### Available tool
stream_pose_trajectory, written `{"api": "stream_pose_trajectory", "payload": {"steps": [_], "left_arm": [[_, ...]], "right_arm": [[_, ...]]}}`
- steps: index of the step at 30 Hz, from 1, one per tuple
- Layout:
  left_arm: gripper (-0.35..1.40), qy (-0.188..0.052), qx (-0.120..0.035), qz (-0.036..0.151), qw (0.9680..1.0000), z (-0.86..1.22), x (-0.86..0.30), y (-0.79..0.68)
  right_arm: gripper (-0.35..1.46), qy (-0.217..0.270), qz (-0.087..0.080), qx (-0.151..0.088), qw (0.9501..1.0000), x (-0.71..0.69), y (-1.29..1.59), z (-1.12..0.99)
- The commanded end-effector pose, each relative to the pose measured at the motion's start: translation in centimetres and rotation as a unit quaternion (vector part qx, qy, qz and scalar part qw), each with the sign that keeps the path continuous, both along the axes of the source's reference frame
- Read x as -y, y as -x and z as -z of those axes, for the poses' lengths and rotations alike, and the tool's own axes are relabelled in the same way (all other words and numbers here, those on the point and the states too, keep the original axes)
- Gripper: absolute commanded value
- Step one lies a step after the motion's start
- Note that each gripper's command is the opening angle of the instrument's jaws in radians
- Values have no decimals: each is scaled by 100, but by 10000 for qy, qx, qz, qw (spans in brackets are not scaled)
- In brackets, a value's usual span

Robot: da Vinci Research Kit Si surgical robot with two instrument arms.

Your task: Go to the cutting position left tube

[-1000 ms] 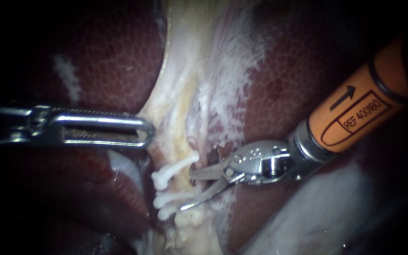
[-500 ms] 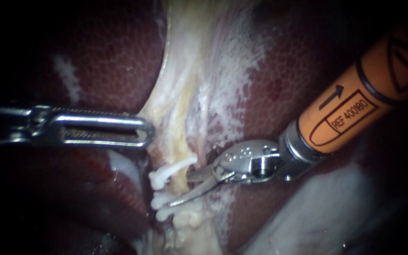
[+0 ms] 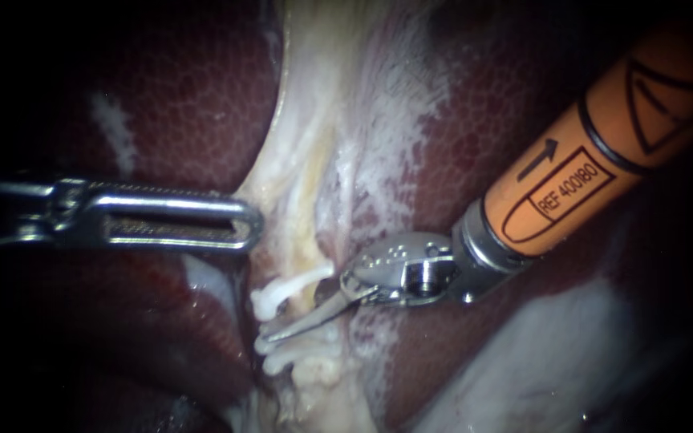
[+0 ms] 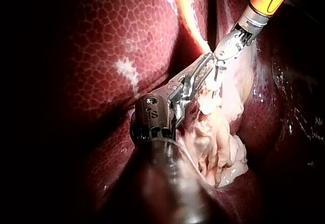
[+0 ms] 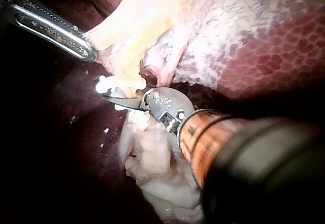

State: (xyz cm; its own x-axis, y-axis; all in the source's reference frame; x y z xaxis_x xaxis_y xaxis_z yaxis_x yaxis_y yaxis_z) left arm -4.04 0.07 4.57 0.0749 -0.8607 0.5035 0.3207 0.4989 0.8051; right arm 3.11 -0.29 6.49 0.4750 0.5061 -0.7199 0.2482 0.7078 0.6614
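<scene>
Right end effector (image 3: 292, 316) farther in, apart at clipped tube (image 3: 303, 250); left end effector (image 3: 249, 224) tight on tissue (image 3: 276, 191)

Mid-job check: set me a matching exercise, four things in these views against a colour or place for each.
Things:
1 left instrument
2 right instrument
3 clips
4 liver

Descriptions:
A white
B orange shaft
C dark red, mottled
D silver, enters from the left

Pairs: 1-D, 2-B, 3-A, 4-C
</scene>
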Motion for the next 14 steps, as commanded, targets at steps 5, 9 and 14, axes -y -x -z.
{"api": "stream_pose_trajectory", "payload": {"steps": [5,9,14], "left_arm": [[-35,-1,0,-1,10000,-1,0,0],[-35,-1,0,-1,10000,-1,0,0],[-35,-1,0,-1,10000,-1,0,0]], "right_arm": [[26,1,7,-4,10000,0,0,0],[26,1,11,-7,10000,0,1,0],[26,1,16,-11,10000,0,1,0]]}}
